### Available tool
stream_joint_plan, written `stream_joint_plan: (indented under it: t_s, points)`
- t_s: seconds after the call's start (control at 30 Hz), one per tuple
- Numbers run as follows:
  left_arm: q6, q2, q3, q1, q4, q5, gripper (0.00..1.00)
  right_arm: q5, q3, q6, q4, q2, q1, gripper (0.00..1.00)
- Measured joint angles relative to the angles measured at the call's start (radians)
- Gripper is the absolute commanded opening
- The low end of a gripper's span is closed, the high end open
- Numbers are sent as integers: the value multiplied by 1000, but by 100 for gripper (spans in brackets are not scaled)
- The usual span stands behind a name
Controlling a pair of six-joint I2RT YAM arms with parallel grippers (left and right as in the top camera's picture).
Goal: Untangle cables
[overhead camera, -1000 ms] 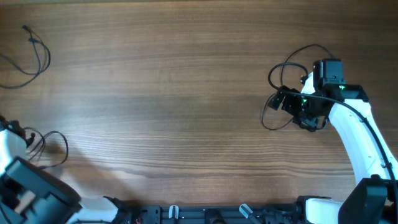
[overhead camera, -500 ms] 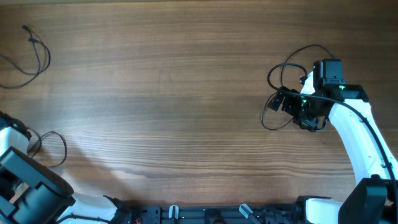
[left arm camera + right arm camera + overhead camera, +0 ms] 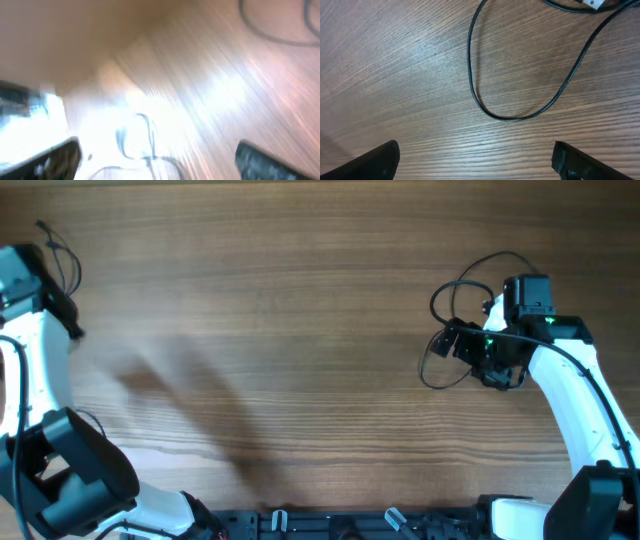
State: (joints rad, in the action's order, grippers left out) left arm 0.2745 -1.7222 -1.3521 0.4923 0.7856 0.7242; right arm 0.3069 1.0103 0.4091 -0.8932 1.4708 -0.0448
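One thin black cable (image 3: 66,265) lies at the far left top of the wooden table. My left gripper (image 3: 62,312) hovers just beside it. The left wrist view is motion-blurred: its fingers sit wide apart with nothing between them, over a blurred cable loop (image 3: 135,145). A second thin black cable (image 3: 447,298) lies in loops at the right. My right gripper (image 3: 447,340) is over these loops, open and empty. The right wrist view shows one loop (image 3: 492,114) ahead of the fingers and a silver-tipped plug (image 3: 592,3) at the top edge.
The wooden table (image 3: 300,330) fills the overhead view. A bit of another thin cable (image 3: 84,416) shows by the left arm's base at the lower left. The arm bases and a black rail (image 3: 330,525) run along the front edge.
My left arm has swung fast from the lower left corner up to the top-left cable. My right arm and its cable have not moved.
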Motion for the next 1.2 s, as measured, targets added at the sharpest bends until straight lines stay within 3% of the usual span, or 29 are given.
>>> stream_joint_plan:
  t_s: [0.03,0.13,0.2,0.27,0.33,0.37,0.43,0.5,0.57,0.77,0.9,1.03,1.2]
  points:
    - [115,0,5,11,115,-95,100,0,0,-9,1,0,0,100]
    - [320,0,11,45,214,-309,100,0,0,-43,1,0,0,100]
    - [388,0,11,68,245,-488,100,0,0,-69,4,0,0,100]
    - [417,0,10,74,369,-621,100,0,0,-87,10,0,0,100]
    - [573,0,9,78,511,-633,99,0,0,-98,6,0,0,100]
    - [670,0,11,90,571,-622,93,0,0,-105,3,0,0,100]
    - [818,3,20,122,575,-589,86,0,0,-123,3,0,0,100]
    - [911,3,54,141,565,-538,98,0,0,-140,7,0,0,100]
    - [960,10,130,141,565,-492,100,0,0,-150,11,0,0,100]
    - [1003,9,367,139,301,-397,99,0,0,-164,14,0,0,100]
    - [937,10,389,142,158,-381,100,0,0,-177,6,0,0,100]
    - [904,10,389,183,148,-368,100,0,0,-179,2,0,0,100]
    - [853,11,377,327,150,-336,100,0,0,-180,2,0,0,100]
